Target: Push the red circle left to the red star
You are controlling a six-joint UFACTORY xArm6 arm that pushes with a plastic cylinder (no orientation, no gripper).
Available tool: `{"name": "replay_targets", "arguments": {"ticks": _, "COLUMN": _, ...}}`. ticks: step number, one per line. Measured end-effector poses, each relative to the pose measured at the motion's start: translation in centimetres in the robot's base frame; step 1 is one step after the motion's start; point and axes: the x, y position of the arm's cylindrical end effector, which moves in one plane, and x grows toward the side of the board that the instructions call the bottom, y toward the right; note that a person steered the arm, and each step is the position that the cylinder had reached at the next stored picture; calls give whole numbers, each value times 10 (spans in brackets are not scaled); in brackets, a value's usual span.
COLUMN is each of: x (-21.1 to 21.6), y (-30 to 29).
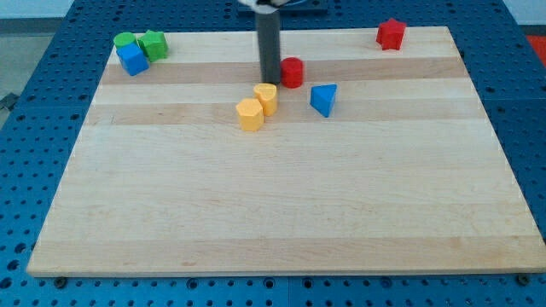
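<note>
The red circle [293, 72] stands on the wooden board near the view's top middle. The red star [391, 34] sits at the view's top right corner of the board, far to the right of the circle. My tip [269, 80] is the end of the dark rod, just left of the red circle and close to touching it. It is right above the upper yellow block [266, 98].
A second yellow block [250, 114] lies below left of the first. A blue triangle [323, 99] lies below right of the red circle. At the top left corner sit a blue block [132, 59] and two green blocks [153, 43], [124, 40].
</note>
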Motion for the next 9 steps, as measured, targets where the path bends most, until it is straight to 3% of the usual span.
{"name": "replay_targets", "arguments": {"ticks": 2, "x": -21, "y": 81}}
{"name": "replay_targets", "arguments": {"ticks": 4, "x": 8, "y": 57}}
{"name": "replay_targets", "arguments": {"ticks": 6, "x": 26, "y": 85}}
{"name": "replay_targets", "arguments": {"ticks": 8, "x": -46, "y": 136}}
{"name": "replay_targets", "arguments": {"ticks": 9, "x": -61, "y": 142}}
